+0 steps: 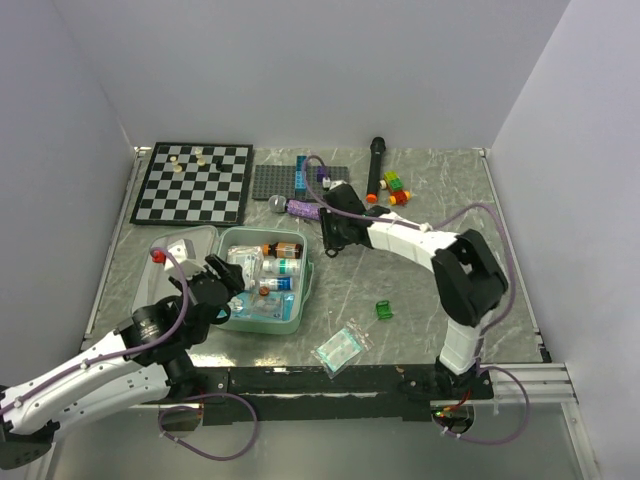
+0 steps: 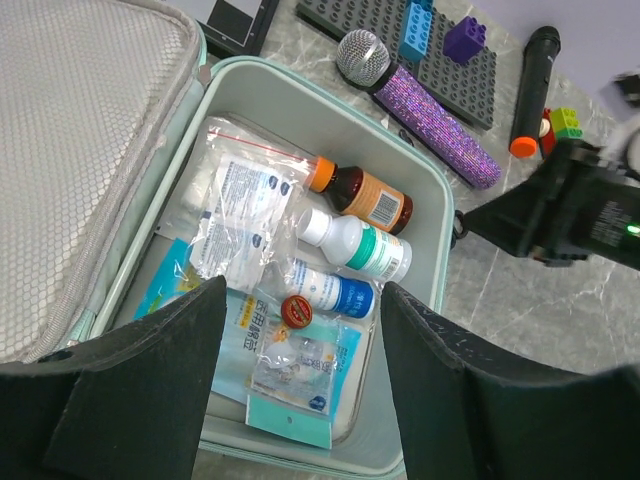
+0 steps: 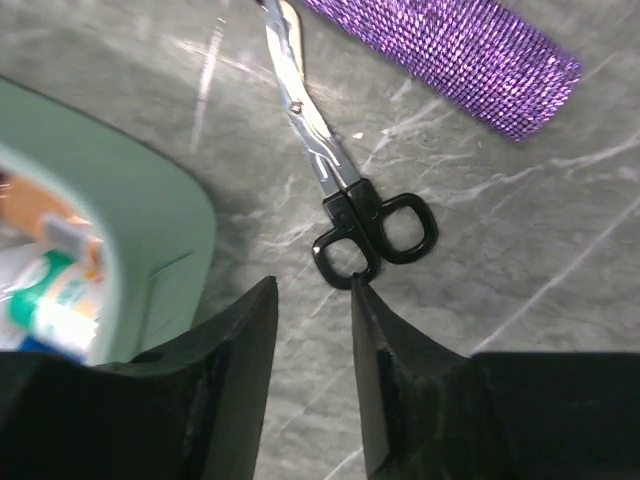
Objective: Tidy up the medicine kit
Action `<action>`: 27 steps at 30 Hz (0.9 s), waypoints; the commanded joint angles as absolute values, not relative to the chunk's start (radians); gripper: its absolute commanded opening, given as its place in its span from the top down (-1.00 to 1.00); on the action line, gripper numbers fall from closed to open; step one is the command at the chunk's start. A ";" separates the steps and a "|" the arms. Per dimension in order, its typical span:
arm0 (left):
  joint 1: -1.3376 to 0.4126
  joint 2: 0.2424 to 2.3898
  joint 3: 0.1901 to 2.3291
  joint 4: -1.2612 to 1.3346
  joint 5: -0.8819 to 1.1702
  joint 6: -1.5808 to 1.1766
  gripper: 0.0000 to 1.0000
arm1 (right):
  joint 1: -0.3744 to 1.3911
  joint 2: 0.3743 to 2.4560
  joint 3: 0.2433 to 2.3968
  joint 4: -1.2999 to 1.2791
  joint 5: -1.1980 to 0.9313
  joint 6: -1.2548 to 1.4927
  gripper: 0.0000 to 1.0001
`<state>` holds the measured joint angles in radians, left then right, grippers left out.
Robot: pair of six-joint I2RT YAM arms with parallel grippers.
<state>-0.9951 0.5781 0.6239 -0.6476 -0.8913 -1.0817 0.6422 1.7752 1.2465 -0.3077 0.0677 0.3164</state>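
Right gripper (image 3: 312,290) jaws apart, empty. Scissors (image 3: 340,190) handles just ahead of fingertips; medicine kit (image 3: 150,230) open at its left. Advance low, centre black loops, then close. Left gripper (image 2: 303,295) spread above kit.

Bottle labels (image 2: 385,207), packet print (image 2: 255,330) in medicine kit (image 2: 300,95), none legible

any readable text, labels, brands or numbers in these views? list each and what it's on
Nothing can be read well enough to quote. All the print is on items inside the medicine kit.
brown bottle, orange label: print too small.
teal-label bottle: blurred.
blue-label bottle: blurred.
clear sachets: blue round logos, wording too small.
blue packet: large characters, not legible.
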 commanded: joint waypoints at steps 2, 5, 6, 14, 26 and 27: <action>-0.992 0.560 0.644 -0.607 -0.887 -1.057 -0.36 | 0.615 1.871 1.370 -0.284 0.064 0.301 0.04; -0.992 0.557 0.640 -0.600 -0.888 -1.049 -0.35 | 0.615 1.933 1.420 -0.299 0.067 0.287 -0.04; -0.992 0.561 0.640 -0.597 -0.890 -1.048 -0.36 | 0.614 1.954 1.436 -0.311 0.067 0.279 -0.06; -0.991 0.584 0.647 -0.583 -0.890 -1.022 -0.36 | 0.614 2.063 1.502 -0.357 0.103 0.249 -0.17; -0.992 0.606 0.646 -0.563 -0.881 -1.015 -0.37 | 0.614 2.057 1.413 -0.399 0.115 0.258 0.00; -0.991 0.607 0.647 -0.566 -0.881 -1.015 -0.37 | 0.614 2.040 1.382 -0.394 0.121 0.261 0.03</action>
